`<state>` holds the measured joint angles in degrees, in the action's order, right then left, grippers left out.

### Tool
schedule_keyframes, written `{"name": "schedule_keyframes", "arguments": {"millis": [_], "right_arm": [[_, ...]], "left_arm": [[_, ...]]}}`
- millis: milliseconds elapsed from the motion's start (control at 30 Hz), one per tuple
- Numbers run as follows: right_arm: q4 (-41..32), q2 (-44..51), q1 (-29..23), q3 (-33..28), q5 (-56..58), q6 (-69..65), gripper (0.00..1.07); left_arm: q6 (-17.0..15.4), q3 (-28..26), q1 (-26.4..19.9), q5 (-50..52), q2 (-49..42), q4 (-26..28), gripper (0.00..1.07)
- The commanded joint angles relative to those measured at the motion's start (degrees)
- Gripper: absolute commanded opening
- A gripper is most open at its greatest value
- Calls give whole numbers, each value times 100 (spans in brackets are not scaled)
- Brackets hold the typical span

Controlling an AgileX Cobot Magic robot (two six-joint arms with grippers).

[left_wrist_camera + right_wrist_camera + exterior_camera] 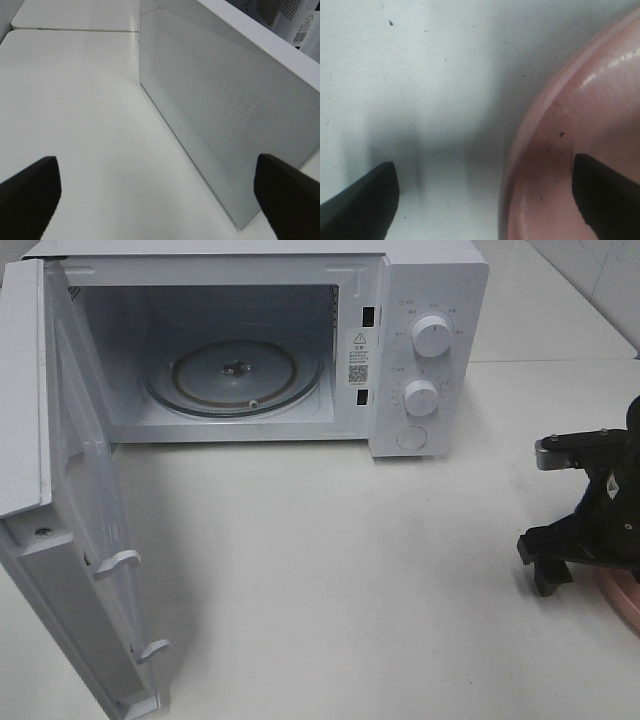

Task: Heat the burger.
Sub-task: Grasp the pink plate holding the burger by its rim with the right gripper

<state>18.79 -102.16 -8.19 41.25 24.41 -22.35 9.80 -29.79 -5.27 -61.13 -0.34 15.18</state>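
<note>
One left tool (160,195), spread wide and empty, hangs over the desk (75,110) beside the open door (225,100) of one white microwave (430,280). It has one glass turntable (235,375), one warning label (359,355) with print too small to read, and two knobs (431,336). The right tool (485,200), spread, straddles the rim of one pink plate (555,150). The burger is out of sight.

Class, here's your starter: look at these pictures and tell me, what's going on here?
The microwave stands with its door swung wide open and the glass turntable empty. The right gripper hangs open over the rim of a pink plate, one finger above the plate, one above the table. The left gripper, also open, holds nothing beside the door. No burger shows in any view.
</note>
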Motion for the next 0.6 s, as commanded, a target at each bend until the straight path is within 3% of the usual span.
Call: {"name": "schedule_keyframes", "arguments": {"millis": [33, 133, 200, 300, 367, 400, 433, 500, 533, 600], "right_arm": [[74, -138, 23, -6, -80, -34, 85], [74, -138, 23, -6, -69, -34, 82], [74, -138, 23, -6, 52, -74, 64], [74, -138, 23, -6, 74, -80, 60], [80, -138, 23, -11, 80, -74, 42], [80, -138, 23, -11, 80, -74, 42], [109, -138, 23, -11, 74, -80, 31], [132, -138, 23, -11, 80, -97, 27], [212, -138, 23, -11, 109, -143, 17], [229, -138, 23, -11, 138, -143, 13]], "left_arm": [[-23, 11, -6, -34, -103, 29, 98], [-23, 11, -6, -34, -103, 29, 98], [-23, 11, -6, -34, -103, 29, 98], [-23, 11, -6, -34, -103, 29, 98], [-23, 11, -6, -34, -103, 29, 98], [-23, 11, -6, -34, -103, 29, 98], [-23, 11, -6, -34, -103, 29, 98], [-23, 11, -6, -34, -103, 29, 98], [-23, 11, -6, -34, -103, 29, 98], [-23, 11, -6, -34, -103, 29, 98]]}}
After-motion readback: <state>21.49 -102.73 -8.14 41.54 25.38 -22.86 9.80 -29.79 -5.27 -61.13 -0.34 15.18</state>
